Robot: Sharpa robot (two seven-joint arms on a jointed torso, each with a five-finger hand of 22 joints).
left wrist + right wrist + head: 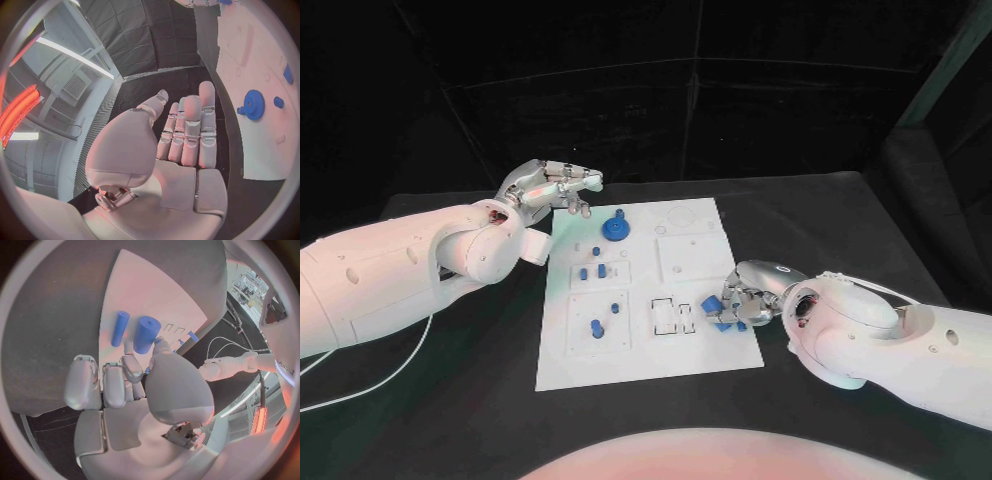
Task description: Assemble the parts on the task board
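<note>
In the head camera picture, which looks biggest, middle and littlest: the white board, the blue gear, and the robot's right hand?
1. The task board looks biggest by far.
2. The right hand comes next.
3. The blue gear looks littlest.
The hand sits above the board, nearer the camera, so it may look a bit bigger than it is.

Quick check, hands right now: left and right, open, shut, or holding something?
Left hand: part open, fingers partly curled, holding nothing, beside the task board.
Right hand: over blue parts at the board's edge; grip cannot be told.
</note>
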